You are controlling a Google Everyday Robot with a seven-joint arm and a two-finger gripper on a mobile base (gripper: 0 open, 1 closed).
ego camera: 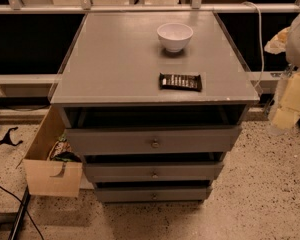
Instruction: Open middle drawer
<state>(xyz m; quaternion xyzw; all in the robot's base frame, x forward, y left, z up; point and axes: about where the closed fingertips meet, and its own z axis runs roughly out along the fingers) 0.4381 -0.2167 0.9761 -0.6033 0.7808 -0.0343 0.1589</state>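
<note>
The grey cabinet (115,59) stands in the middle of the view, seen from above and in front. It has three knobbed grey fronts. The middle drawer (190,170) has a small round metal knob (154,174). It sits below the taller, wider top front (105,140) and above the lowest front (125,194). A dark gap shows above each front. My gripper (286,109), pale yellow under a white arm part (299,34), is at the far right edge. It is well to the right of the cabinet and touches no drawer.
A white bowl (175,36) and a dark snack bar (180,82) lie on the cabinet top. A tan cardboard box (52,178) with a cut-out handle stands at the cabinet's left, with items inside. Cables (5,199) lie on the speckled floor at left. A rail (140,8) runs behind.
</note>
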